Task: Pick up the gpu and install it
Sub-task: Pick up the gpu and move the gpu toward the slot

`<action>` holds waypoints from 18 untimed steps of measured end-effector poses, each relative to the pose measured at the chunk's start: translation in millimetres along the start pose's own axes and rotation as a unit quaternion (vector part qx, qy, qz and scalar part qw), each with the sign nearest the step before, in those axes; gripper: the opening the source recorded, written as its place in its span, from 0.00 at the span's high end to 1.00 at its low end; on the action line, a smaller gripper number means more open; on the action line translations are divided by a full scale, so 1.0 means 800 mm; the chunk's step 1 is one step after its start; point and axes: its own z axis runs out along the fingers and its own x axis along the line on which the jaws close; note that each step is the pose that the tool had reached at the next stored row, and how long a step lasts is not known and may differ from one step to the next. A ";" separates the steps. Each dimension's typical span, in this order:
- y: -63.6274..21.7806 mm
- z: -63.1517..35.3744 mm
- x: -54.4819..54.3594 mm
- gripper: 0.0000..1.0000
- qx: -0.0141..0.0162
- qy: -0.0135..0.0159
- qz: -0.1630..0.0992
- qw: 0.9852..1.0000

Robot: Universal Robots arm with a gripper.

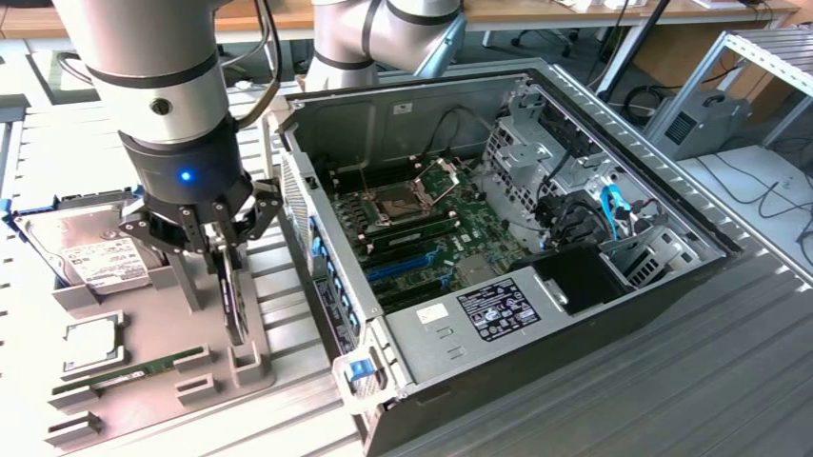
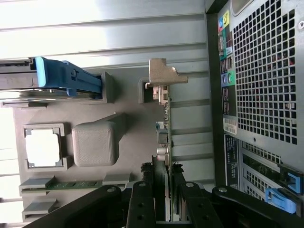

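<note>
Ribbed metal desk [image 1: 711, 381], workshop benches and cables behind it. An open case [image 1: 343, 124] lies on its side on the desk, with the motherboard [image 1: 470, 233] facing up. A grey tray [image 1: 140, 286] sits just beside the case, on the exterior view's left.

Tray contents:
- A hard drive [image 1: 95, 257] with a white label sits at the far end, in a blue carrier.
- A cpu [image 1: 89, 345] lies flat in a square pocket.
- A memory stick [image 1: 140, 371] lies in slotted holders near the front edge.

The arm [image 1: 159, 76] comes down over the tray with a blue light on its wrist. The gripper [image 1: 216, 249] sits at the tray's case-side edge.

The gpu [image 1: 234, 300] stands on edge in the gripper. It runs along the tray edge nearest the case, and its near end is at a slotted holder. I cannot tell whether it rests in the holder or is just clear of it.

Wrist view:
- The gripper [image 2: 164, 204] is pinching the gpu [image 2: 164, 142], which is seen edge-on.
- One of the black fingers [image 2: 142, 202] presses against each face of the card.
- The silver bracket [image 2: 164, 76] is at the card's far end, next to a grey tray post.
- The case's perforated rear panel [image 2: 261, 85] runs alongside, near but apart from the card.
- The hard drive's blue carrier [image 2: 66, 78], the cpu [image 2: 43, 147] and the memory stick [image 2: 71, 184] are all on the side of the card away from the case.
</note>
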 end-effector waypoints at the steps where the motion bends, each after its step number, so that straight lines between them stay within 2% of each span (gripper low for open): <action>1: 0.000 0.000 0.000 0.73 0.000 0.000 0.000 1.000; 18: 0.000 -0.006 0.000 0.73 0.000 0.000 0.000 1.000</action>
